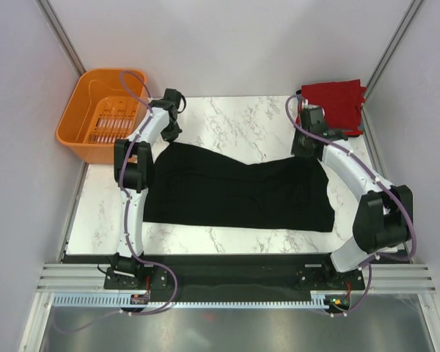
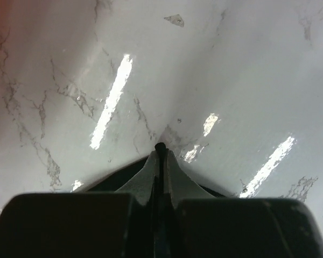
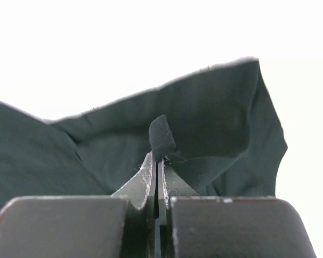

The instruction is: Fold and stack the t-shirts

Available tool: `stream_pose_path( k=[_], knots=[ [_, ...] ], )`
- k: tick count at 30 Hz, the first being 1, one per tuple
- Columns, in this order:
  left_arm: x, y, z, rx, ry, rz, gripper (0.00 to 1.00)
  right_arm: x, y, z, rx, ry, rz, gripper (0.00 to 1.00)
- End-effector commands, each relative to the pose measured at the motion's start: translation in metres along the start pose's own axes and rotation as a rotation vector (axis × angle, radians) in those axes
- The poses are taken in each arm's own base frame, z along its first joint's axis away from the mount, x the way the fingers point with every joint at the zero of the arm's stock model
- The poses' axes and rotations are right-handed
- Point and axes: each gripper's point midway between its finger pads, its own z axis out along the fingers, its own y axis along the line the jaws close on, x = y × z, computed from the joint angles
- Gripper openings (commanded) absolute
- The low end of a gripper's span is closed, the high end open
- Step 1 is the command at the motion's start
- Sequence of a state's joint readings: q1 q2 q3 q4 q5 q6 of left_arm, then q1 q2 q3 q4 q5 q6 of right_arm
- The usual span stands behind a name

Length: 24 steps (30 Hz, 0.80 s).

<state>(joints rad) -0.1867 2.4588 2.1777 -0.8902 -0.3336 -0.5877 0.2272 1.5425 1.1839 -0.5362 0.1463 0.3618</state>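
Note:
A large black t-shirt [image 1: 235,191] lies spread across the marble table [image 1: 227,121]. My left gripper [image 1: 167,139] is at its back left corner. In the left wrist view that gripper [image 2: 160,154] is shut, with a thin bit of the black cloth [image 2: 160,145] pinched at its tips. My right gripper [image 1: 306,150] is at the shirt's back right corner. In the right wrist view it [image 3: 156,157] is shut on a hem fold of the black t-shirt [image 3: 215,107], which is lifted and bunched behind the fingers. A folded red t-shirt [image 1: 336,103] lies at the back right.
An orange plastic basket [image 1: 106,114] stands on the table's back left corner. The enclosure's white walls and metal posts [image 1: 62,37] close in the sides and back. The arm bases sit on the rail [image 1: 235,279] at the near edge.

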Motion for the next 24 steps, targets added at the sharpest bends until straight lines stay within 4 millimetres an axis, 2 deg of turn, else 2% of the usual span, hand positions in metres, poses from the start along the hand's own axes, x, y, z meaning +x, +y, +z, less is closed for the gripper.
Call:
stream_pose_path(
  k=[1, 2, 3, 4, 7, 9, 11, 12, 13, 15, 16, 17, 24],
  knots=[
    [-0.039, 0.008, -0.06, 0.052, -0.075, -0.083, 0.02, -0.082, 0.017, -0.02, -0.008, -0.177, 0.009, 0.0],
    [-0.049, 0.01, -0.077, 0.07, -0.1, -0.098, 0.02, -0.093, 0.02, -0.023, -0.01, -0.196, -0.004, 0.0],
    [-0.052, 0.015, -0.082, 0.07, -0.103, -0.109, 0.02, -0.101, 0.021, -0.025, -0.004, -0.198, -0.011, 0.0],
    [-0.056, 0.018, -0.092, 0.076, -0.112, -0.112, 0.02, -0.123, 0.027, -0.029, -0.004, -0.232, -0.012, 0.0],
    [-0.068, 0.034, -0.12, 0.087, -0.152, -0.141, 0.02, -0.142, 0.03, -0.032, 0.008, -0.237, -0.029, 0.0],
    [-0.069, 0.045, -0.134, 0.087, -0.164, -0.15, 0.02, -0.143, 0.032, -0.032, 0.002, -0.232, -0.032, 0.0],
    [-0.067, 0.052, -0.141, 0.075, -0.173, -0.144, 0.02, -0.138, 0.032, -0.033, -0.008, -0.223, -0.032, 0.0],
    [-0.06, 0.058, -0.138, 0.059, -0.156, -0.137, 0.02, -0.136, 0.033, -0.033, -0.012, -0.22, -0.032, 0.0],
    [-0.061, 0.063, -0.146, 0.056, -0.169, -0.142, 0.02, -0.129, 0.031, -0.032, -0.014, -0.208, -0.031, 0.0],
    [-0.047, 0.072, -0.141, 0.03, -0.14, -0.138, 0.02, -0.126, 0.035, -0.035, -0.045, -0.217, -0.03, 0.0],
    [-0.047, 0.076, -0.146, 0.027, -0.148, -0.15, 0.02, -0.116, 0.032, -0.029, -0.04, -0.197, -0.031, 0.0],
    [-0.038, 0.081, -0.142, 0.014, -0.127, -0.15, 0.02, -0.109, 0.033, -0.026, -0.046, -0.186, -0.032, 0.0],
    [-0.022, 0.092, -0.144, -0.005, -0.107, -0.148, 0.02, -0.096, 0.031, -0.019, -0.056, -0.161, -0.034, 0.0]
  ],
)
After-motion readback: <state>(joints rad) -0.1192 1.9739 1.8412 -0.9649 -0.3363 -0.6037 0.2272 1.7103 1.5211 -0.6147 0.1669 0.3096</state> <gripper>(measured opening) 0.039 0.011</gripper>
